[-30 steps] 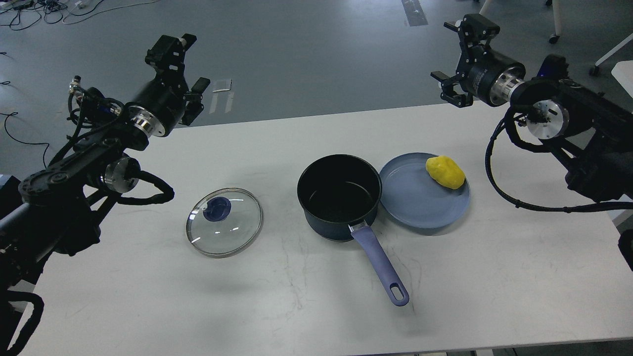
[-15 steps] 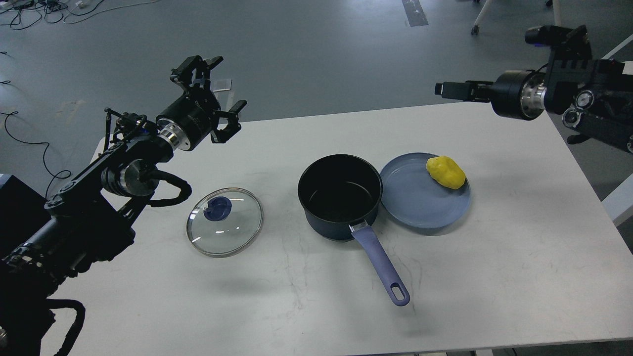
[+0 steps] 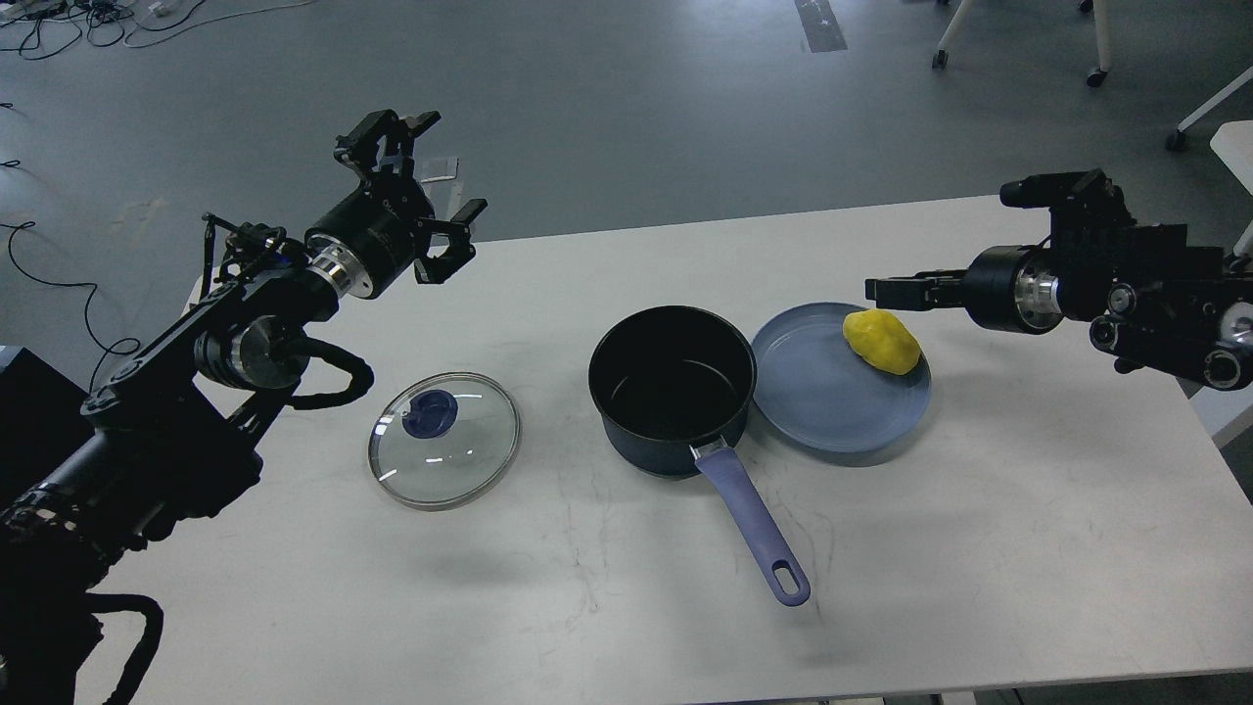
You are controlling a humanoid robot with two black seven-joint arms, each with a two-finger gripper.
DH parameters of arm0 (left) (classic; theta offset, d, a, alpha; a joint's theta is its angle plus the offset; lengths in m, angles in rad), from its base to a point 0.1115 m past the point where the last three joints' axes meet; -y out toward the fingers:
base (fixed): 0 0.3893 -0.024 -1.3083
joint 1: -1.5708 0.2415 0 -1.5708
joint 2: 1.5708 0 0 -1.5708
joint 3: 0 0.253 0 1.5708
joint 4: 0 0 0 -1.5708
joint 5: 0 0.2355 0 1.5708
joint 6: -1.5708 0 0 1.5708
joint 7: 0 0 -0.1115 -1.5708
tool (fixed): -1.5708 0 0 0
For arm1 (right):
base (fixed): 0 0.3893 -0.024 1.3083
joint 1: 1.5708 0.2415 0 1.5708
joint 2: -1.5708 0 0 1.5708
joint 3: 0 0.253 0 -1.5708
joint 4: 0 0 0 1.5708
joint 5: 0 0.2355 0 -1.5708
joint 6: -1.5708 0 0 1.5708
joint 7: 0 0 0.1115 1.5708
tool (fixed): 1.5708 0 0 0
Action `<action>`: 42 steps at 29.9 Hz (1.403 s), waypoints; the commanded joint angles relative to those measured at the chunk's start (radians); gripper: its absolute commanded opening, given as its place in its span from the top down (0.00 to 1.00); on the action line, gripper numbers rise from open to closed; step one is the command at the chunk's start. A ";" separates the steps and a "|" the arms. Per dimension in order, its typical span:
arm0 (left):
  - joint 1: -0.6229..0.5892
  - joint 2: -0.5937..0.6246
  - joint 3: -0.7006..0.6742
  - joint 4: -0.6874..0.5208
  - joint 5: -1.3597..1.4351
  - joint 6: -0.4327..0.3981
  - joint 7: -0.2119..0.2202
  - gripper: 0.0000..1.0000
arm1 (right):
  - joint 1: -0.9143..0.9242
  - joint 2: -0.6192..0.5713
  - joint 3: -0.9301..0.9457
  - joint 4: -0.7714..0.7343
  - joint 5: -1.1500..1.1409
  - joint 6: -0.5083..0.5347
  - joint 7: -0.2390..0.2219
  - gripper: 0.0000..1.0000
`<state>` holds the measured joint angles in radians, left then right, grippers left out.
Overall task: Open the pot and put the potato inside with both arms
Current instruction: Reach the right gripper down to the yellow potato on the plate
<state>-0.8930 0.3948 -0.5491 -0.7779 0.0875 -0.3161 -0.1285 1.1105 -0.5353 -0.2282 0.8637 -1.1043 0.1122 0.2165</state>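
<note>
The dark navy pot stands open and empty at the table's middle, its periwinkle handle pointing toward me. Its glass lid with the blue knob lies flat on the table to the pot's left. The yellow potato lies on the far right rim of the light-blue plate, which touches the pot's right side. My left gripper is open and empty, raised above the table's far left, behind the lid. My right gripper is seen side-on, just above and behind the potato, its fingers not distinguishable.
The white table has its far edge just behind both grippers and its right edge near my right arm. Chair legs and cables lie on the grey floor beyond.
My right arm has come down and toward me, bringing its gripper from high above the far edge to just above the potato. My left arm has hardly moved since half a second ago.
</note>
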 commanded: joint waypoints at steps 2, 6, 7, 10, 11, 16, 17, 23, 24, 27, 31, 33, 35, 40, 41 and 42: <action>0.000 0.002 0.001 0.002 0.001 0.000 -0.003 0.01 | -0.024 0.034 -0.003 -0.008 0.000 -0.002 0.000 0.04; 0.000 0.004 0.001 0.000 0.003 0.000 -0.006 0.01 | -0.026 0.040 -0.002 -0.018 0.000 -0.002 -0.002 0.04; -0.001 0.004 0.001 0.000 0.003 0.000 -0.006 0.01 | -0.026 0.040 -0.002 -0.018 0.000 -0.002 -0.002 0.04; -0.001 0.004 0.001 0.002 0.003 0.000 -0.008 0.01 | -0.034 0.041 -0.003 -0.018 0.000 -0.002 -0.002 0.04; -0.001 0.004 0.001 0.000 0.003 0.000 -0.008 0.01 | -0.035 0.043 -0.002 -0.017 0.000 -0.002 -0.003 0.04; -0.001 0.004 0.003 0.000 0.006 0.000 -0.010 0.01 | -0.037 0.060 -0.002 -0.018 0.001 -0.002 -0.003 0.04; -0.001 0.004 0.003 0.000 0.006 0.002 -0.010 0.01 | -0.038 0.064 -0.002 -0.018 0.003 -0.002 -0.003 0.04; -0.001 0.006 0.003 0.000 0.009 0.002 -0.010 0.01 | -0.049 0.093 0.007 -0.032 0.009 -0.005 -0.003 0.05; -0.001 0.004 0.003 0.000 0.011 0.002 -0.011 0.01 | -0.049 0.093 0.007 -0.031 0.009 -0.005 -0.003 0.06; -0.001 0.004 0.003 0.000 0.012 0.002 -0.014 0.01 | -0.050 0.093 0.007 -0.032 0.009 -0.005 -0.003 0.07; -0.001 0.004 0.005 0.000 0.014 0.002 -0.023 0.01 | -0.052 0.095 0.001 -0.034 0.006 -0.005 -0.003 0.10; -0.001 0.007 0.006 0.000 0.015 0.003 -0.031 0.01 | -0.055 0.093 0.000 -0.035 0.006 -0.005 -0.003 0.14; -0.001 0.007 0.008 0.000 0.015 0.003 -0.034 0.01 | -0.060 0.093 -0.002 -0.038 0.004 -0.003 -0.003 0.21; -0.001 0.007 0.009 0.000 0.017 0.003 -0.036 0.01 | -0.060 0.101 -0.006 -0.051 0.003 -0.002 -0.006 0.32; -0.001 0.007 0.011 0.002 0.017 0.005 -0.036 0.01 | -0.060 0.103 -0.007 -0.051 0.003 -0.002 -0.006 0.38; -0.001 0.007 0.011 0.002 0.017 0.005 -0.036 0.01 | -0.060 0.103 -0.007 -0.051 0.003 -0.002 -0.006 0.38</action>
<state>-0.8944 0.4025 -0.5396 -0.7778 0.1040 -0.3127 -0.1639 1.0508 -0.4367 -0.2337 0.8143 -1.1012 0.1100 0.2115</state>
